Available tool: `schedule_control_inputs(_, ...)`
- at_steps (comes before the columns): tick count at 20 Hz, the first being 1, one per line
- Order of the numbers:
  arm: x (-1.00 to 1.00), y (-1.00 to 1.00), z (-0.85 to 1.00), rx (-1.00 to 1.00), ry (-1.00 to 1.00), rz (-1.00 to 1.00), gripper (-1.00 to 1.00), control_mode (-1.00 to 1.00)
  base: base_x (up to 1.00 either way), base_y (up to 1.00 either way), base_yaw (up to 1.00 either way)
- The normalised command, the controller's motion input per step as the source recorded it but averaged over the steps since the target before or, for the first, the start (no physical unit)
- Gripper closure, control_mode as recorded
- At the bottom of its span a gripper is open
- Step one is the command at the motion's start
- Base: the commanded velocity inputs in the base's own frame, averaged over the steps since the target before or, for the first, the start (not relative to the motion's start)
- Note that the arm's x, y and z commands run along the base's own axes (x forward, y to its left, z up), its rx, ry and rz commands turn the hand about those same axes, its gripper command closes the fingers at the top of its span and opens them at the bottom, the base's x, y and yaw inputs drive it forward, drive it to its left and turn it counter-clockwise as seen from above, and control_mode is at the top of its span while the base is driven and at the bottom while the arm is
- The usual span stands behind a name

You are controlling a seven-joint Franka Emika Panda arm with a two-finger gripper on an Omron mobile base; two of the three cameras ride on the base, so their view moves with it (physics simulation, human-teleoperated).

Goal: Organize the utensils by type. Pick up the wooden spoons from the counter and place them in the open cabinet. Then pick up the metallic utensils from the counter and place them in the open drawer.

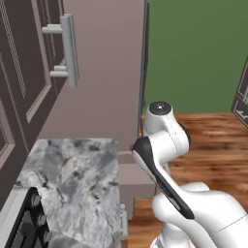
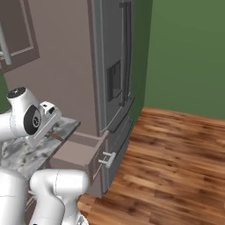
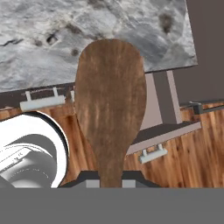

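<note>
Hand view: the end effector [image 3: 110, 180] was closed on the handle of a wooden spoon [image 3: 110, 109], whose broad brown bowl rose up the middle of the picture. Beyond the spoon lay the marbled surface [image 3: 43, 48], its edge running across the upper part of the view. Past that edge, lower down, the open drawer [image 3: 162, 124] stood pulled out from the base cabinets, with a silver bar handle [image 3: 153, 154] on its flat front; wood floor [image 3: 197, 153] showed around it.

Right base view: the end effector [image 2: 53, 132] sat at the end of the white arm [image 2: 26, 116], above the edge of the surface [image 2: 26, 151], and a short brown piece of the spoon [image 2: 57, 136] projected from it. The drawer [image 2: 81, 154] stood open just beside the surface, below its edge and next to the tall grey refrigerator [image 2: 115, 70].

Left base view: the arm [image 1: 162, 145] rose beside the surface [image 1: 72, 184], which ended at a tall grey-brown panel [image 1: 104, 68]. A dark cooktop [image 1: 29, 225] with knobs occupied the lower left corner.
</note>
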Motion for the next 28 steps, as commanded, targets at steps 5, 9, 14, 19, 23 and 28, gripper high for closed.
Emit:
schedule_control_inputs(5,0.00,0.00,0.00,0.00,0.00,0.00,1.00,1.00,0.47,0.20,-0.08)
schedule_control_inputs(9,0.00,0.00,0.00,0.00,0.00,0.00,1.00,1.00,0.28,0.17,-0.03)
schedule_control_inputs(14,0.00,0.00,0.00,0.00,0.00,0.00,1.00,1.00,0.00,0.00,0.00)
schedule_control_inputs(19,0.00,0.00,0.00,0.00,0.00,0.00,1.00,1.00,0.00,0.00,0.00)
schedule_control_inputs(23,0.00,0.00,0.00,0.00,0.00,0.00,1.00,1.00,0.00,0.00,0.00)
schedule_control_inputs(28,0.00,0.00,0.00,0.00,0.00,0.00,1.00,1.00,0.02,0.00,0.00)
